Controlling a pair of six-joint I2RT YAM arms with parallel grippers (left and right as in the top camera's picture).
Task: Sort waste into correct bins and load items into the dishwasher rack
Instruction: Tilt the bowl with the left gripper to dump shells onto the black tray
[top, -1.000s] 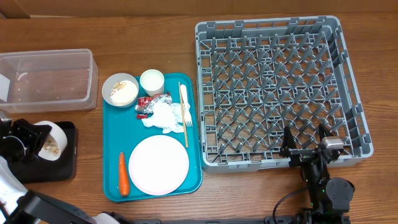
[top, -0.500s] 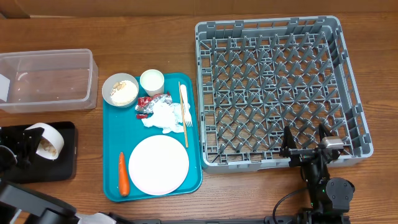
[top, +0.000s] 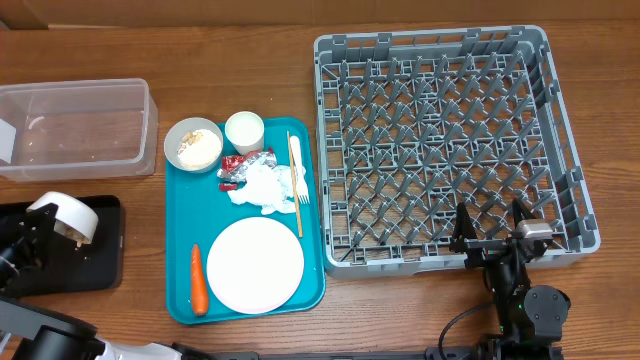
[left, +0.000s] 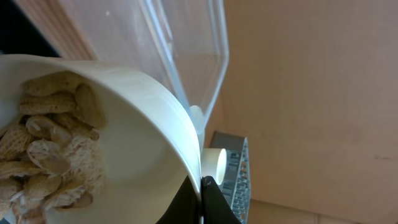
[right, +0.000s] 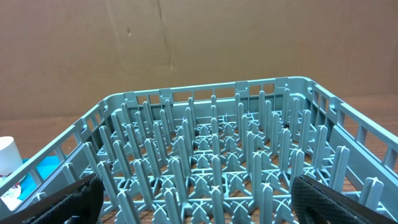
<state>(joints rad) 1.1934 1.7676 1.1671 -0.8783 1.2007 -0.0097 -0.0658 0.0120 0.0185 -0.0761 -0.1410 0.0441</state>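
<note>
At the left edge of the desk the left tool (top: 45, 230) is clenched on the rim of a white bowl (top: 68, 214), holding it tipped on its side above the black tray (top: 95, 265); the wrist view shows beige nut scraps (left: 43, 149) heaped inside that bowl; behind the tray, toward the far left corner, sits the clear tub (top: 80, 128). Mid-desk lies a teal tray (top: 190, 205); at its far end are a grey bowl (top: 193, 145) with pale scraps in it and a white cup (top: 244, 130); a foil wrapper (top: 245, 165) touches a crumpled napkin (top: 262, 188); a wooden stick (top: 298, 215) and a white fork (top: 301, 192) lie along its right side; a white plate (top: 254, 264) sits at the near end, with a carrot (top: 198, 278) just left of it. The grey rack (top: 440, 140) fills the right side of the desk; the right tool (top: 490, 232) is released, jaws wide, at the rack's near wall.
</note>
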